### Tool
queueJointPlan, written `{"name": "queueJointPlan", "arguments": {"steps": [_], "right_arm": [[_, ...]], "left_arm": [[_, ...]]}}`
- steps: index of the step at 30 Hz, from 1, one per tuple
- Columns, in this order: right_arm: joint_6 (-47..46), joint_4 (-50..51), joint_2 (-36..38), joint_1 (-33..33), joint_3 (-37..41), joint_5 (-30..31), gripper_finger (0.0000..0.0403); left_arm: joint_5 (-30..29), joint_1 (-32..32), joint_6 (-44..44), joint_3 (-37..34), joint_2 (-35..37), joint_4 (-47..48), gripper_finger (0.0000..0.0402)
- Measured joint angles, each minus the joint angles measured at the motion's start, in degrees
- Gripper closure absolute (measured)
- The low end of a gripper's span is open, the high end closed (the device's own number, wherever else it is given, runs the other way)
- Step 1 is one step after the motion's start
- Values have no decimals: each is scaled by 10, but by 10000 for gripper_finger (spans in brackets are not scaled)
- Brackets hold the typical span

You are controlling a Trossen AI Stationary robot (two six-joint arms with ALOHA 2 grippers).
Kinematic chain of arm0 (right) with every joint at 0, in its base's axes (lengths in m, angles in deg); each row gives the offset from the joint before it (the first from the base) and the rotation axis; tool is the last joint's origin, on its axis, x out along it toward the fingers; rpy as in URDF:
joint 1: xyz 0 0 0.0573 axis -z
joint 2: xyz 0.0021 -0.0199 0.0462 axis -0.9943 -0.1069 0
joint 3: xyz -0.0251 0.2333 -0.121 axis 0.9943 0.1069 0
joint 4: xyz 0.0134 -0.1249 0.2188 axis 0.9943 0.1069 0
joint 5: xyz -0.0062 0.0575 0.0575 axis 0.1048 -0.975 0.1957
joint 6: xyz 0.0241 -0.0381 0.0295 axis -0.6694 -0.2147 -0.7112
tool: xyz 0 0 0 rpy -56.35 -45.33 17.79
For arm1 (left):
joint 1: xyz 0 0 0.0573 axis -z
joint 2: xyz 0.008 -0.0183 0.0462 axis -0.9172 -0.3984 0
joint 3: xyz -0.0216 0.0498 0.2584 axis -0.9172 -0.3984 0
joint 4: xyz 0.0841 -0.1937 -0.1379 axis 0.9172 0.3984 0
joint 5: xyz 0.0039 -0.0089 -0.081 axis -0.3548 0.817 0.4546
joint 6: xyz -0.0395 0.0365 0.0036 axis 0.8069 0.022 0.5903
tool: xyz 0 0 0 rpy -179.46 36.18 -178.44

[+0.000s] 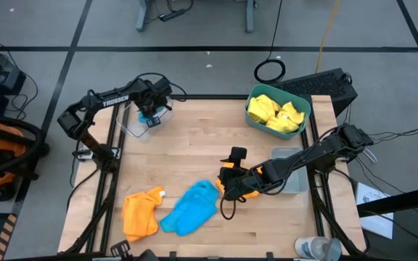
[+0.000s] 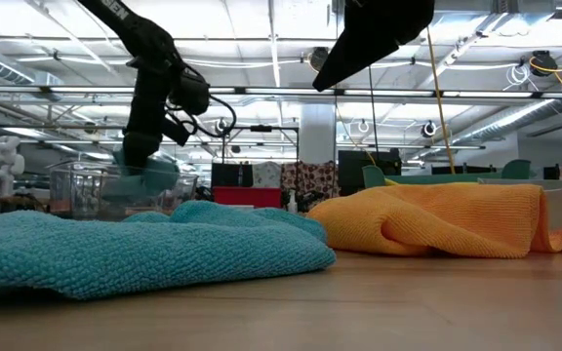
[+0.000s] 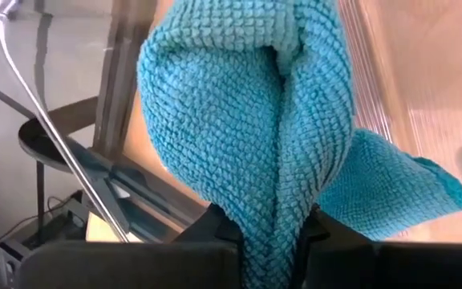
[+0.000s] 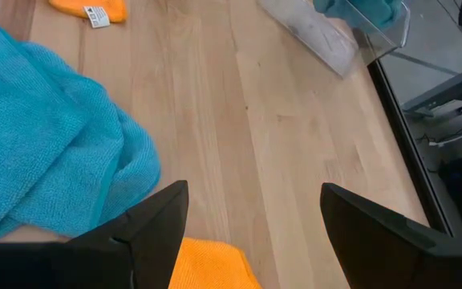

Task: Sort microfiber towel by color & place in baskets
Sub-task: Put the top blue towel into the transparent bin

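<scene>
The microfiber towels lie in several places. Two yellow towels [image 1: 276, 114] fill the teal basket [image 1: 253, 94], which stands at about 1 o'clock from the table's centre in the high view. One blue towel [image 1: 191, 207] lies spread on the wooden table [image 1: 202, 145] at about 6 o'clock, and just beside it, toward 8 o'clock, lies an orange towel [image 1: 141, 212] with a small white label. A second orange towel [image 1: 235, 185] lies at about 5 o'clock, under the right gripper [image 1: 229, 181].

The second blue towel [image 3: 255, 120] hangs from the left gripper [image 3: 267, 233], whose fingers are closed narrowly on the cloth, as the left wrist view shows. This gripper is over the clear basket [image 1: 138, 123], at about 10 o'clock near the table's far left corner, and the lower part of the towel is already inside the clear walls. In the low view the same towel shows behind the clear basket's wall [image 2: 86, 190], with the left arm coming down to it.

The right gripper has its fingers [image 4: 147, 221] spread wide apart, well above the table, with the orange cloth [image 4: 211, 266] lying below them; they do not close on it. The small grey basket [image 1: 291, 172] stands at about 3 o'clock, just beside the right arm.
</scene>
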Motion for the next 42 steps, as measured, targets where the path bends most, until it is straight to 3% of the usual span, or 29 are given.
{"name": "queueJointPlan", "arguments": {"steps": [4, 13, 17, 28, 34, 39, 42], "right_arm": [[0, 0, 0, 0, 0, 0, 127], [0, 0, 0, 0, 0, 0, 127], [0, 0, 0, 0, 0, 0, 127], [0, -5, 0, 0, 0, 0, 127], [0, -5, 0, 0, 0, 0, 127], [0, -5, 0, 0, 0, 0, 127], [0, -5, 0, 0, 0, 0, 127]], "left_arm": [[0, -5, -7, 0, 0, -14, 334], [0, -12, -4, 0, 0, -10, 218], [0, -3, 20, 0, 0, 15, 192], [-65, 23, 43, 0, 45, 32, 187], [-63, 28, 39, 18, 87, 35, 187], [-6, 46, 38, 24, 138, 39, 187], [-16, 49, 39, 25, 157, 34, 187]]}}
